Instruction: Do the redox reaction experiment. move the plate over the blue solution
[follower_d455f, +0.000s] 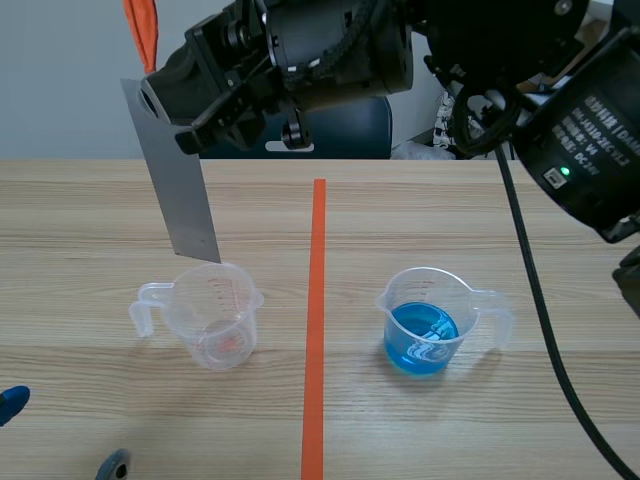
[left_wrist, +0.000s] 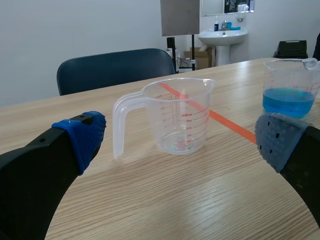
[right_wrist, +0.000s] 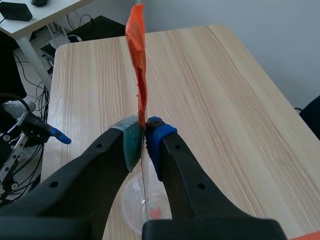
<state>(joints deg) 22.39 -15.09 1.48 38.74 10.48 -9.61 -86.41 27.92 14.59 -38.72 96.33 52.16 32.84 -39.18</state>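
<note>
My right gripper (right_wrist: 145, 134) pinches the thin grey metal plate (follower_d455f: 180, 185) by its top edge, above the empty clear plastic measuring cup (follower_d455f: 215, 318) at the left. The clear cup of blue solution (follower_d455f: 425, 322) stands right of the orange tape line (follower_d455f: 318, 300). My left gripper (left_wrist: 181, 142) is spread wide, near the empty cup.

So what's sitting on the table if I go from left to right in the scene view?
Empty clear jug → orange tape line → jug of blue liquid.
</note>
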